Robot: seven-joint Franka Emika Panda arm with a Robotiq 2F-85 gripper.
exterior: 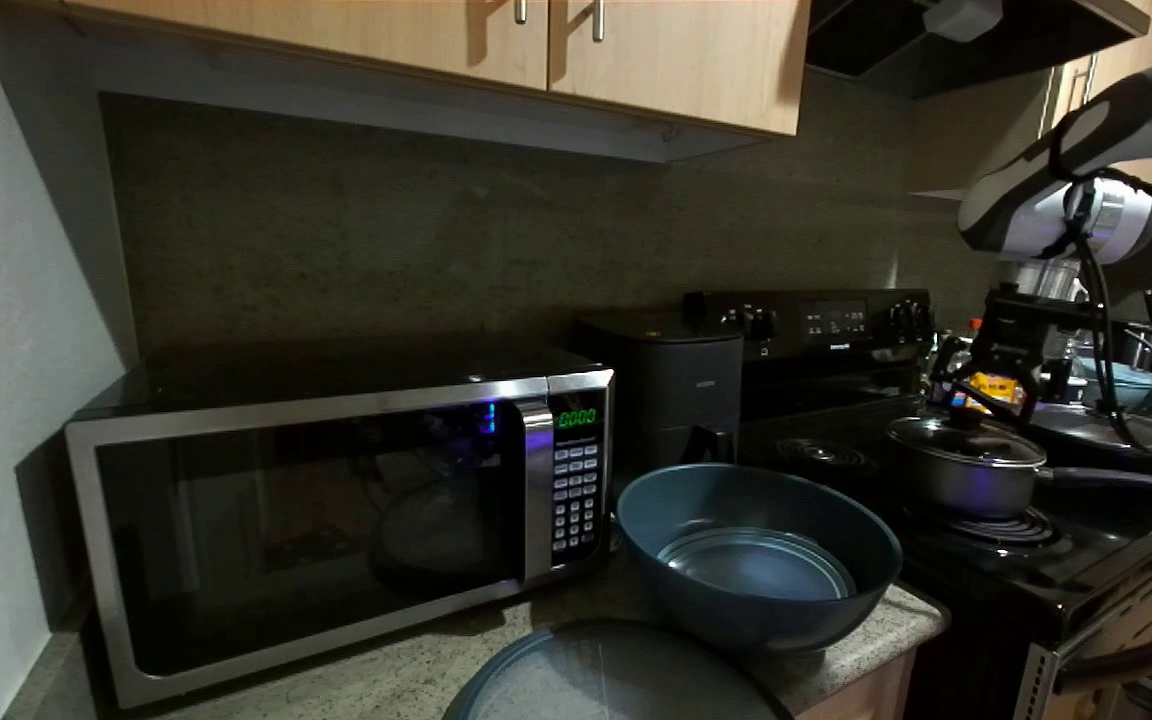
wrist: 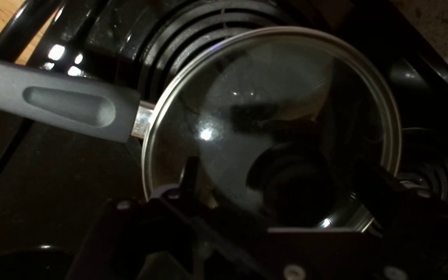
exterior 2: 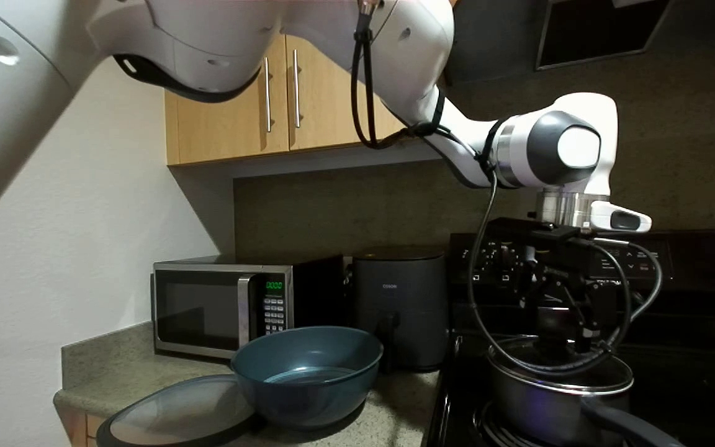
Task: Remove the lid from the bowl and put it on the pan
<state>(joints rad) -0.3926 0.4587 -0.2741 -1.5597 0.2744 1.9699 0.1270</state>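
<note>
The lid [exterior: 936,442], shiny glass with a metal rim and a dark centre knob, sits on a dark grey long-handled pan [exterior: 976,486] on the stove. The lid [exterior 2: 609,371] and pan [exterior 2: 537,406] also show in an exterior view. In the wrist view the lid [wrist: 243,81] fills the middle, with the pan's handle [wrist: 72,101] to the left. My gripper [wrist: 280,169] is open over the lid, its fingers apart on either side of the dark knob. The large blue-grey bowl [exterior: 776,625] stands uncovered on the counter, and it shows in both exterior views [exterior 2: 308,397].
A large round glass cover with a dark rim [exterior: 616,680] lies beside the bowl. A microwave [exterior: 336,520] and a black air fryer [exterior: 686,390] stand behind. Another wide, dark round pan [exterior: 1126,432] is on the stove. A looped cable [exterior 2: 485,323] hangs from the arm near the lid.
</note>
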